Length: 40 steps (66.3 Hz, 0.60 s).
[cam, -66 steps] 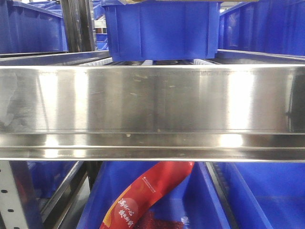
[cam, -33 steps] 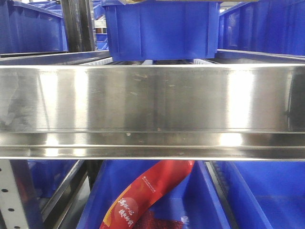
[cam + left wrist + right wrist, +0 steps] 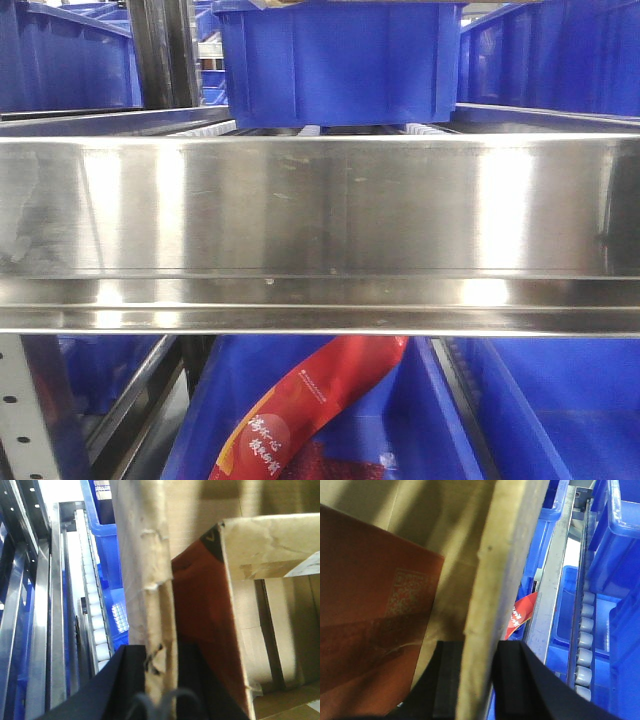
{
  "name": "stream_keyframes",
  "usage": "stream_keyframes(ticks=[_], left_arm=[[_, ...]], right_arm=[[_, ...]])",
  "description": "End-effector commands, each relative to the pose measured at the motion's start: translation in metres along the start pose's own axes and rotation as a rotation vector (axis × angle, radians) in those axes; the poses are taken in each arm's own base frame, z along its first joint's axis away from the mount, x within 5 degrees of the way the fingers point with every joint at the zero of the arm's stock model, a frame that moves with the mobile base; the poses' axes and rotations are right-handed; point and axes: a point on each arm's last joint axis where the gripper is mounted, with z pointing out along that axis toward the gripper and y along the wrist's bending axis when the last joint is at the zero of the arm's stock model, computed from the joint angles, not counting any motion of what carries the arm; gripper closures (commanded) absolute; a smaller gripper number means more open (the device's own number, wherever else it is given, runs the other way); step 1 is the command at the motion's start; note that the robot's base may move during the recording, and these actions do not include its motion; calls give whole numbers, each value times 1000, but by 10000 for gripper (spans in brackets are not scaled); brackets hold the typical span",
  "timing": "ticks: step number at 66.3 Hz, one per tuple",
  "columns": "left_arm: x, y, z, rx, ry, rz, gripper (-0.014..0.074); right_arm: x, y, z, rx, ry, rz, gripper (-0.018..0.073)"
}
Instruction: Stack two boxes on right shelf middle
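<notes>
A brown cardboard box (image 3: 142,555) with open flaps fills the left wrist view. My left gripper (image 3: 161,655) is shut on its side wall, one black finger on each face. A dark red item (image 3: 205,615) lies inside the box. In the right wrist view my right gripper (image 3: 479,655) is shut on the opposite cardboard wall (image 3: 507,550), with the same red-brown item (image 3: 370,585) on the inner side. Neither gripper shows in the front view. A second box cannot be told apart.
A wide steel shelf beam (image 3: 320,210) crosses the front view. A blue bin (image 3: 340,60) stands on rollers above it. A red packet (image 3: 310,400) lies in a blue bin (image 3: 430,420) below. Roller tracks (image 3: 92,595) and blue bins (image 3: 620,540) flank the box.
</notes>
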Motion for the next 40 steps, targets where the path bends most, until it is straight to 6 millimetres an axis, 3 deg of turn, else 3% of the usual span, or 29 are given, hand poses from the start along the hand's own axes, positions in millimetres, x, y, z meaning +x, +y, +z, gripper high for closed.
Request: stream_keyframes(ticks=[1,12,22,40], left_arm=[[-6,-3,-9,33,-45,-18,708],[14,-4,-10,45,165,-28,708],[19,-3,-5,42,194,-29,708],[58,1,36,17,383,-33,708]], right_arm=[[-5,2,-12,-3,-51,-20,711],[5,10,-12,-70,49,-8,711],[18,11,4,-80,122,1,711],[54,4,48,-73,252,42,711]])
